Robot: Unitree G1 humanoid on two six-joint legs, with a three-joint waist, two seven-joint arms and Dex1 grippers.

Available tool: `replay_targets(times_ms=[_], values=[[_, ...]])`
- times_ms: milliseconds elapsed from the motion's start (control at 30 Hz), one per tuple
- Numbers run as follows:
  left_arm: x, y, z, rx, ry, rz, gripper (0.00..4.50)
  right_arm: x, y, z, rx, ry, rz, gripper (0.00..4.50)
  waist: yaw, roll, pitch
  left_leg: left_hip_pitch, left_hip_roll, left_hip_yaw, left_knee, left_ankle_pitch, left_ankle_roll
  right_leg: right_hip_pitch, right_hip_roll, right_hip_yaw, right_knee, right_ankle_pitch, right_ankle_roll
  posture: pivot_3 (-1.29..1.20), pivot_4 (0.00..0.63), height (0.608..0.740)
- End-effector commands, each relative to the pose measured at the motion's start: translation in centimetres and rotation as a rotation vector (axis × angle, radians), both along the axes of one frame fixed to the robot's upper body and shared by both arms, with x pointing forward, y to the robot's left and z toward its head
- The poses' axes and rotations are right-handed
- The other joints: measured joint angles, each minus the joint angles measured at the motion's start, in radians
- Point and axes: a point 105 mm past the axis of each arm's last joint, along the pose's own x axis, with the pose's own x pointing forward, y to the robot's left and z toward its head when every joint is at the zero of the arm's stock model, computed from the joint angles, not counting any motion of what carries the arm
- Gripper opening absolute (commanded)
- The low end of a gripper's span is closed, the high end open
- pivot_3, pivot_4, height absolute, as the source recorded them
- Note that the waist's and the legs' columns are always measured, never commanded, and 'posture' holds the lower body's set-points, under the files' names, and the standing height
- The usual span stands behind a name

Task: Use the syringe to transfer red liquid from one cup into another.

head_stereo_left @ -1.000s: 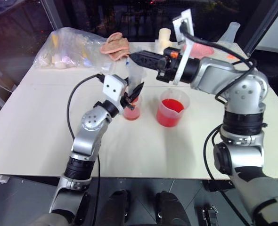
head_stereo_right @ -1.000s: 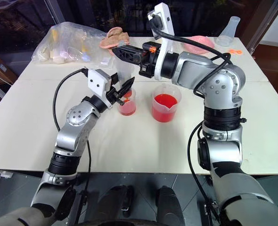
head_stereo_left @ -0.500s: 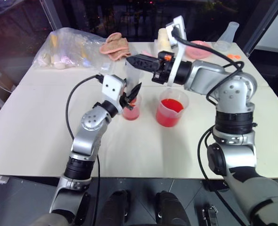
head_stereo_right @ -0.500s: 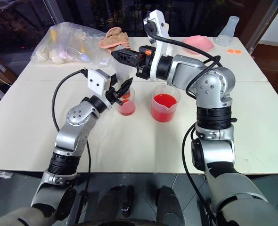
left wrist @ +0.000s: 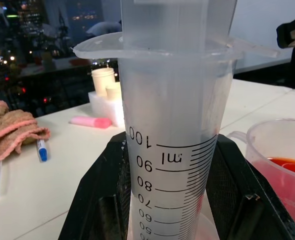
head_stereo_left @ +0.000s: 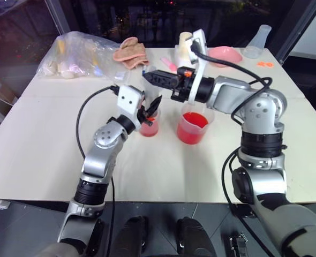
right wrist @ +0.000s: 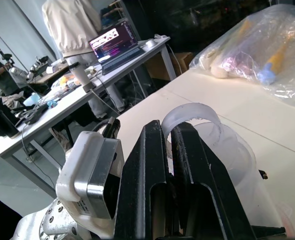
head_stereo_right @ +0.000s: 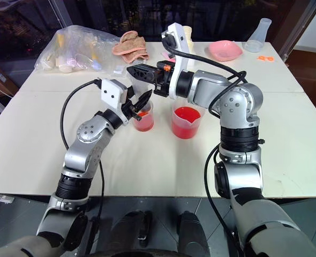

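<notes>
Clear graduated syringe (left wrist: pixel 175 150) held upright in small clear cup (head_stereo_left: pixel 150 126), barrel clamped by left gripper (head_stereo_left: pixel 151 107); plunger's ring top pinched by right gripper (head_stereo_left: pixel 150 76). Spouted beaker (head_stereo_left: pixel 194 126) of red liquid (head_stereo_left: pixel 193 122) beside, mid-table.

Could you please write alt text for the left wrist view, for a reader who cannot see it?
The left gripper is shut on the upright clear syringe, its graduations reading upside down. Beside it is the larger beaker of red liquid; a pink towel lies on the white table.
</notes>
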Motion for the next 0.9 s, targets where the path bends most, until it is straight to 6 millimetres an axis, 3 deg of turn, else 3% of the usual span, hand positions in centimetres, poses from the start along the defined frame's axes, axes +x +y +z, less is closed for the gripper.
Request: replay_targets(times_ms=[33,333,633,667,833,900], values=[[-2.7,-1.4,5.8,-0.08,-0.203,-0.077,1.52,-1.5,2.3,-3.4,-0.087,0.127,0.118,0.03,0.0,0.0,0.0,0.0,0.0,0.0,0.0,0.0,0.0,0.0,0.0,0.0,0.0,0.0,0.0,0.0,0.15,0.74],[-2.8,-1.4,6.1,-0.087,-0.191,-0.077,1.52,-1.5,2.4,-3.8,-0.09,0.145,0.12,0.03,0.0,0.0,0.0,0.0,0.0,0.0,0.0,0.0,0.0,0.0,0.0,0.0,0.0,0.0,0.0,0.0,0.15,0.74],[-2.9,-1.1,5.5,-0.082,-0.176,-0.064,1.52,-1.4,1.4,-2.9,-0.07,0.131,0.108,0.03,-0.001,0.0,0.0,0.0,0.0,0.0,0.0,0.0,0.0,0.0,0.0,0.0,0.0,0.0,0.0,0.0,0.15,0.74],[-2.9,-1.0,5.5,-0.082,-0.174,-0.062,1.52,-1.4,1.2,-2.6,-0.065,0.126,0.111,0.71,-0.001,0.0,0.0,0.0,0.0,0.0,0.0,0.0,0.0,0.0,0.0,0.0,0.0,0.0,0.0,0.0,0.15,0.74],[-2.9,-0.9,5.5,-0.087,-0.167,-0.054,1.52,-0.1,-0.4,-1.2,-0.03,0.11,0.007,2.94,-0.001,0.0,0.0,0.0,0.0,0.0,0.0,0.0,0.0,0.0,0.0,0.0,0.0,0.0,0.0,0.0,0.15,0.74],[-2.9,-0.8,5.5,-0.088,-0.167,-0.051,1.52,-0.4,-1.4,-0.6,-0.033,0.093,0.006,2.94,0.0,0.0,0.0,0.0,0.0,0.0,0.0,0.0,0.0,0.0,0.0,0.0,0.0,0.0,0.0,0.0,0.15,0.74]])
